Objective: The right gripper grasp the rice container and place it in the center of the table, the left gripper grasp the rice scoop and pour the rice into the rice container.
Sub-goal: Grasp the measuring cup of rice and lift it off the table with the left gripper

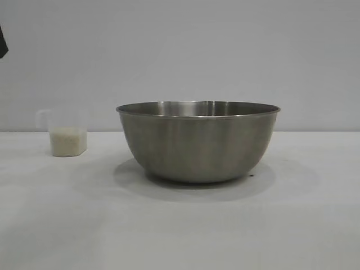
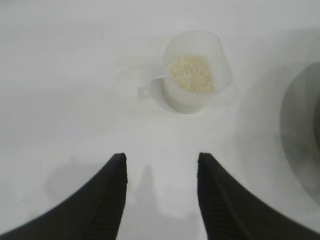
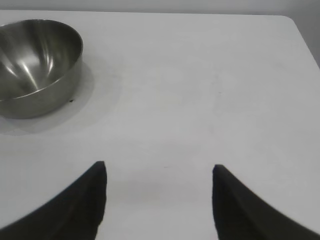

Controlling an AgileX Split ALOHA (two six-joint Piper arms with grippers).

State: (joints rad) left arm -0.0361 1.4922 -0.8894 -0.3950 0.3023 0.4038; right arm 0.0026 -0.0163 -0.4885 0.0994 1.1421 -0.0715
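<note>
We judge the rice container [image 1: 198,140] centred on the table [image 1: 180,236]. Rice scoop [image 1: 66,134], at its 9 o'clock, holds rice [image 2: 191,73]; pour pending. Left gripper [image 2: 161,165] and right gripper [image 3: 159,172] both spread, empty.

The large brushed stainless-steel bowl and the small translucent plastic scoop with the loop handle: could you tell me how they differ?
The large brushed stainless-steel bowl is opaque grey metal; the small translucent plastic scoop is see-through. The bowl is far bigger and wider. The bowl's inside is empty, while the scoop holds white rice. The scoop has a side handle; the bowl has none. Both stand upright on the white table, untouched.
</note>
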